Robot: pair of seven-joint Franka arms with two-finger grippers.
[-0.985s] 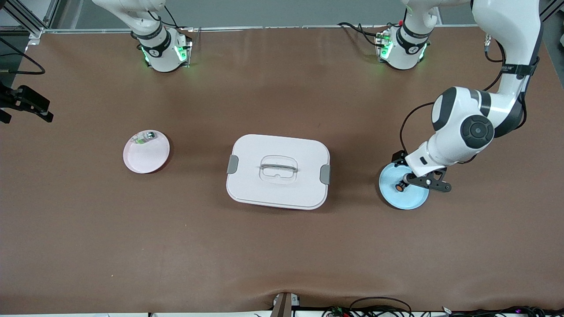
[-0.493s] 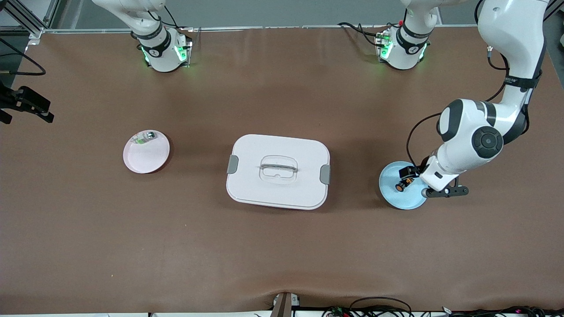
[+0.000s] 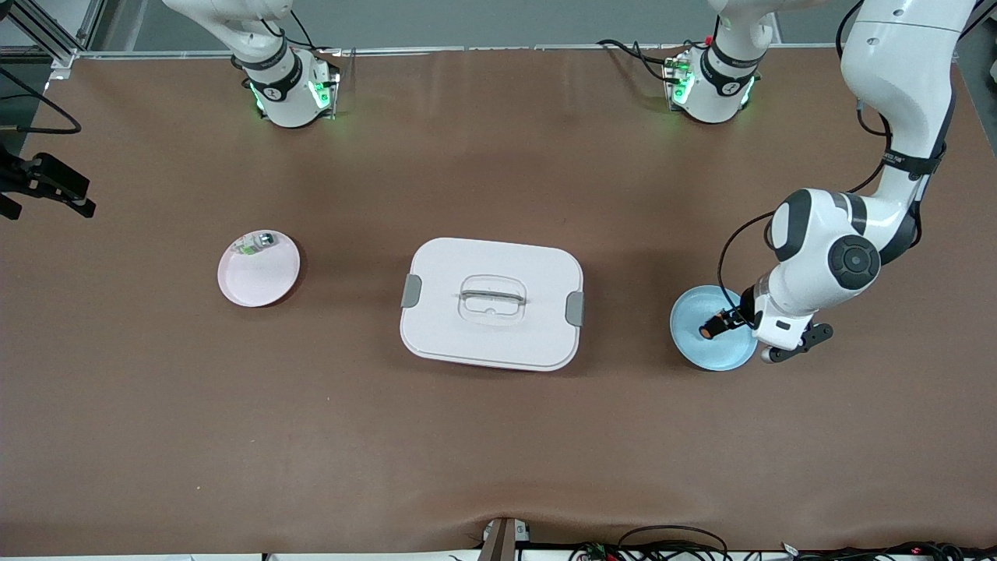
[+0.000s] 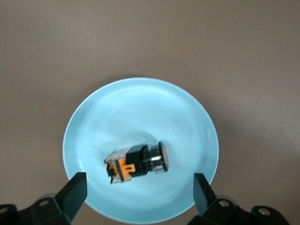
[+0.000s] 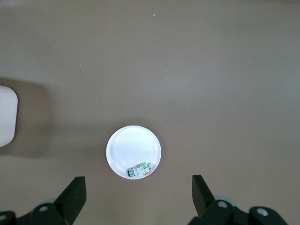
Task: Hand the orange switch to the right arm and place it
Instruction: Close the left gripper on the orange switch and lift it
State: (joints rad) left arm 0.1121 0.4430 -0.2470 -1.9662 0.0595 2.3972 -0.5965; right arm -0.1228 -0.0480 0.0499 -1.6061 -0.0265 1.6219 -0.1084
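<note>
The orange switch (image 3: 710, 329) lies on its side on a light blue plate (image 3: 713, 356) toward the left arm's end of the table. In the left wrist view the switch (image 4: 138, 161) shows a black body, an orange round end and an orange-and-tan end on the plate (image 4: 140, 108). My left gripper (image 4: 139, 194) hangs open above the plate, one finger on each side of the switch and neither touching it. The right gripper (image 5: 138, 190) is open and empty, high over the table above a pale plate (image 5: 129, 143). In the front view both arms' bases show.
A white lidded box (image 3: 491, 302) with grey clips stands mid-table. A pale pink plate (image 3: 261, 280) toward the right arm's end holds a small clear-green-and-silver part (image 3: 255, 245). Cables run along the table's nearest edge.
The left arm's wrist has swung round over the blue plate, and its hand has come down lower. The switch lies where it was. The right arm has not moved.
</note>
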